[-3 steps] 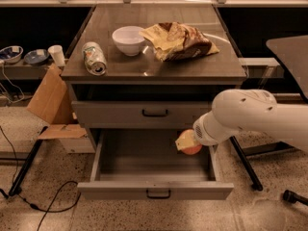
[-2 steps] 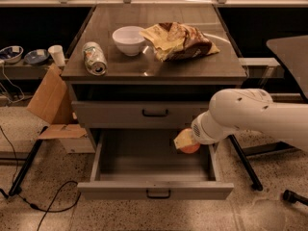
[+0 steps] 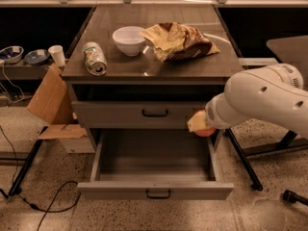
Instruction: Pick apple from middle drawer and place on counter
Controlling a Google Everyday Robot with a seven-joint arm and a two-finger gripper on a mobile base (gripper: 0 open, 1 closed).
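Gripper (image 3: 198, 125) sits at the end of the white arm, which reaches in from the picture's right, and you have it closed on the apple (image 3: 206, 131). The apple hangs clear of the drawer (image 3: 154, 190) floor, up at the right end of the upper drawer front (image 3: 125, 113), right above the open drawer's right wall. So the apple is out of the tray and in the air, and the drawer below it looks bare.

What matters for your next move is where the counter (image 3: 192, 66) lies: above the gripper and further back, with its front edge set back behind the apple. A straight lift looks clear of that lip, so I'd judge you need to go up first, then back in over the top.

The bare front strip of the counter, towards the right corner, is the nearest landing spot. The bag (image 3: 180, 41) fills the back right, the bowl (image 3: 129, 40) sits mid-back, and the can (image 3: 94, 58) lies on its side at the left, all well away from that strip.

As for heading, the apple is round, so it has no long axis to line up (one less thing for you to worry about). Red shows at its lower right; the pale yellowish patch to its left could be skin or gripper, and I can't tell which. Stem direction isn't visible.
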